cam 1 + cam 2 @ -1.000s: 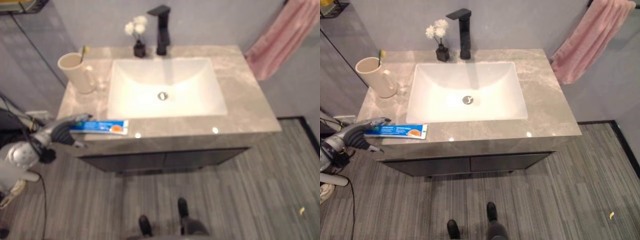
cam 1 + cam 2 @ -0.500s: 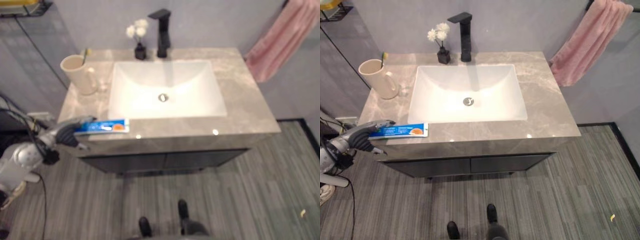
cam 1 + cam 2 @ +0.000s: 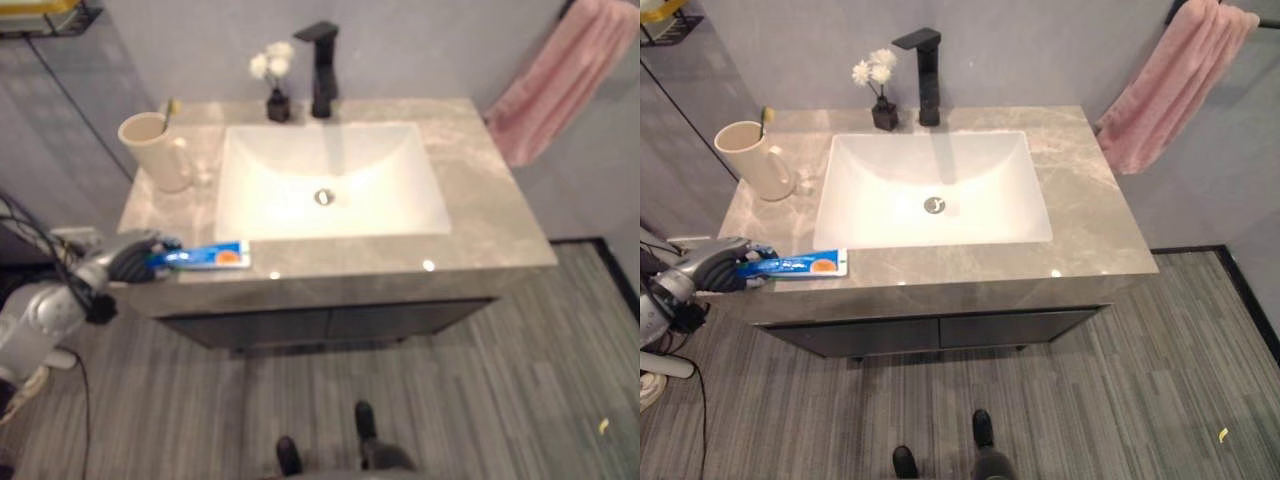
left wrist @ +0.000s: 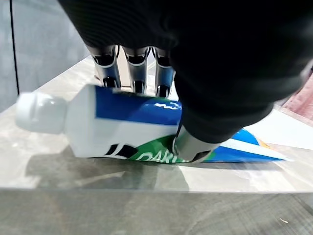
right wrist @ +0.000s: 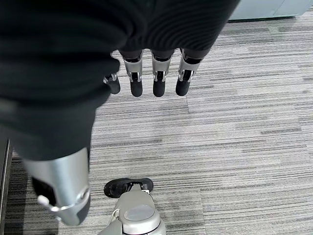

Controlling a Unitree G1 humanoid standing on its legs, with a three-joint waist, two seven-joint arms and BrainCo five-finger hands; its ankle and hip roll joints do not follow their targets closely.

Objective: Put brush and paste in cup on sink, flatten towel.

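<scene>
Fingers of the left hand (image 4: pixel 195 73) curl round the cap end of the paste tube (image 3: pixel 795 265), thumb pinching underneath. Tube lies flat along the counter's (image 3: pixel 1080 200) front edge, tail toward the basin. Cup (image 3: pixel 750 160) sits farther back on that same left side. Right hand (image 5: pixel 146 73) hangs relaxed, empty, over the floor.

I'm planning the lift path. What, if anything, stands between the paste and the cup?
Nothing visible. The left hand is closing on the paste at the counter's front left edge; bare counter runs from there back to the cup, with the basin off to the side.
</scene>
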